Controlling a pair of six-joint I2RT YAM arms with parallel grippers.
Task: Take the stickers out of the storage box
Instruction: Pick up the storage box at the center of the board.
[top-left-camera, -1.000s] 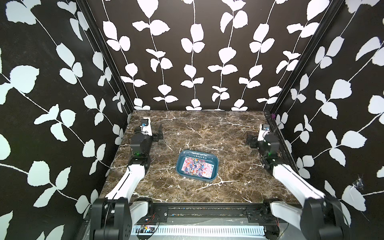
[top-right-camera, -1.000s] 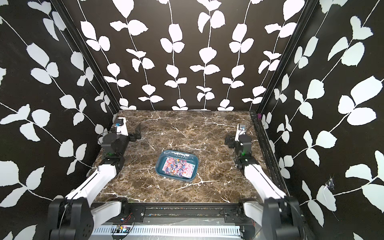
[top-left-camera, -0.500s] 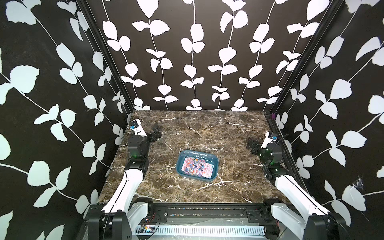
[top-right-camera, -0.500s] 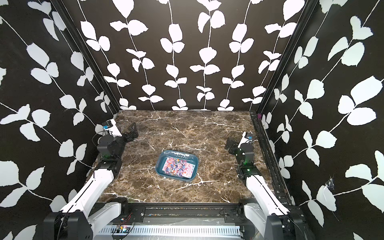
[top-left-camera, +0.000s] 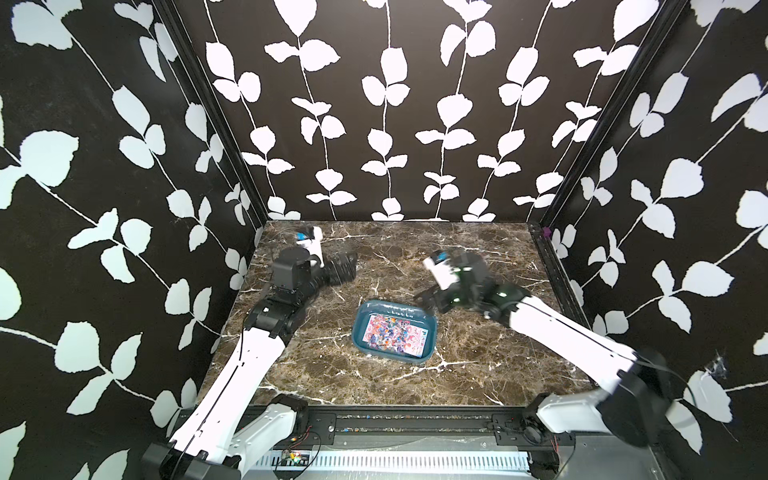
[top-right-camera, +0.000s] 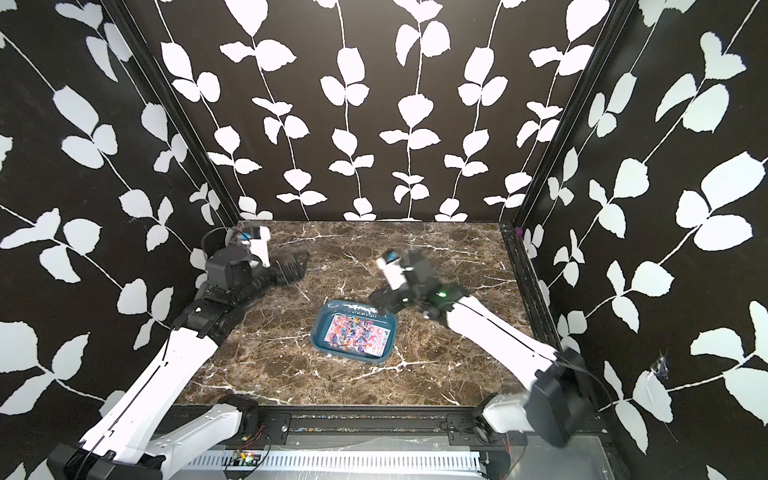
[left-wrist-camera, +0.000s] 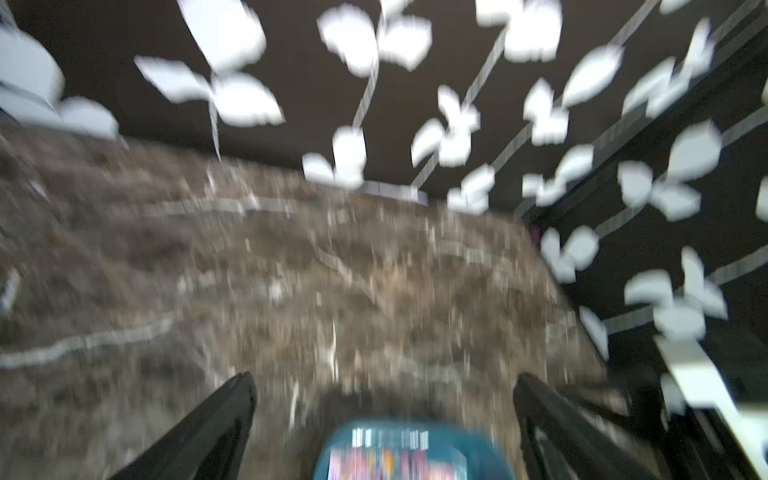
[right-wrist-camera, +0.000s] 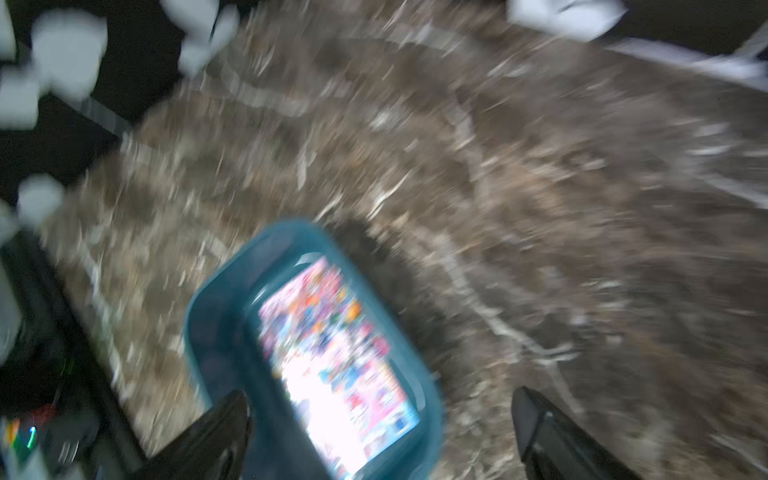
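The teal storage box (top-left-camera: 357, 332) (top-right-camera: 316, 332) is sitting flat on the brown marble table (top-left-camera: 332, 374), about in the middle, a little to the near side. The stickers (top-left-camera: 395, 336) (top-right-camera: 357, 336) are lying inside it. The top sheet is showing lots of tiny colourful pictures and some pink. Little white marks (top-left-camera: 395, 309) are showing on the far inside wall of the box, but they are too small to read.

Just past the box's far right corner, the right gripper (top-left-camera: 428, 301) (top-right-camera: 380, 301) is hanging with its jaws spread wide and nothing in them. I cannot tell if it is touching the rim. Its own camera is very blurry, but the box (right-wrist-camera: 220, 332) and stickers (right-wrist-camera: 332, 353) are showing right in front of the gripper (right-wrist-camera: 380, 394).

Farther away on the left, the left gripper (top-left-camera: 347, 268) (top-right-camera: 297, 264) is pointing toward the middle, well apart from the box. Its jaws are wide apart and holding nothing (left-wrist-camera: 384, 378).
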